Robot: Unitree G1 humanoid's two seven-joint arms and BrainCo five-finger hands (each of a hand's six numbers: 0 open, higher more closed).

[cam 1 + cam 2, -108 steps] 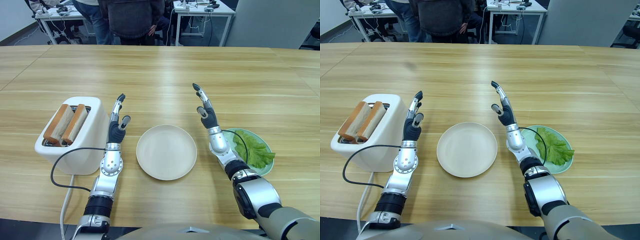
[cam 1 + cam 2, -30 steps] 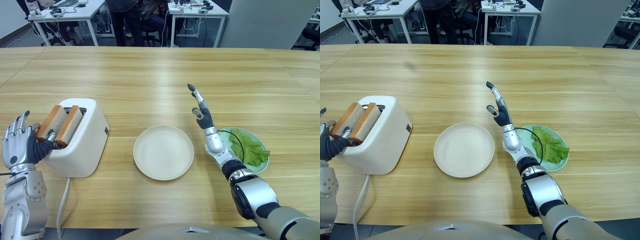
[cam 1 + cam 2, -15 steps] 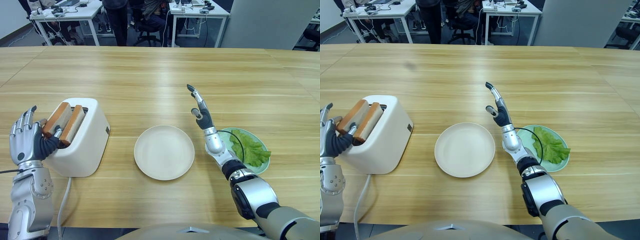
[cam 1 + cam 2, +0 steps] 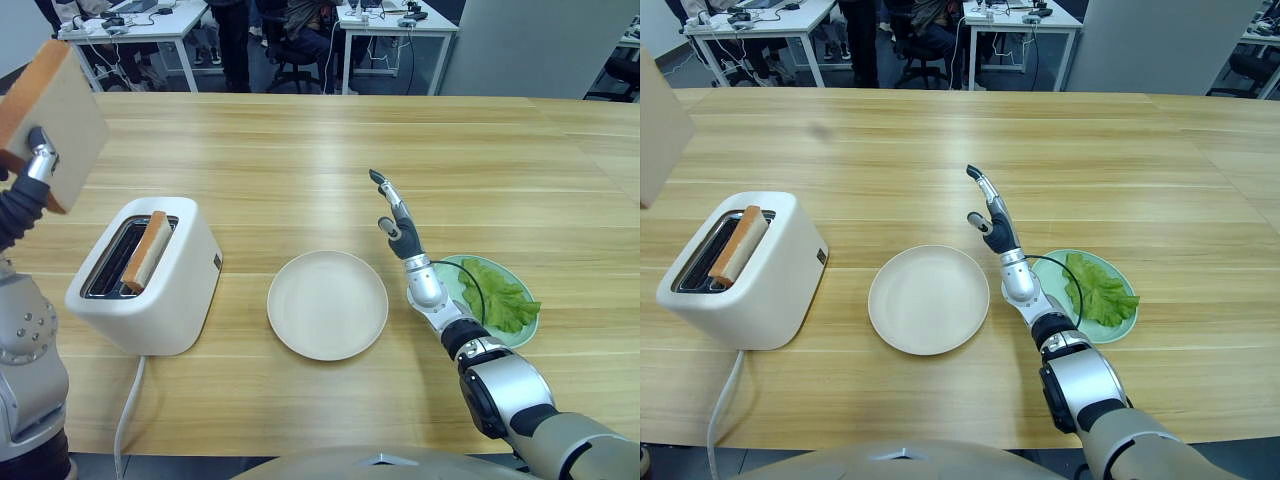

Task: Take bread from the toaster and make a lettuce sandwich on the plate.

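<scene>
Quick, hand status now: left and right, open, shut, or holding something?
Left hand: shut on the bread slice, held high, clear of the toaster.
Right hand: open, holding nothing, beside the plate.

- Left hand is up high at about 10 o'clock in the left eye view, with its fingers closed around a bread slice.
- Left forearm stands nearly upright beneath it.
- Right hand is empty, fingers stretched out towards 11 o'clock.
- Right forearm runs back towards 5 o'clock.
</scene>
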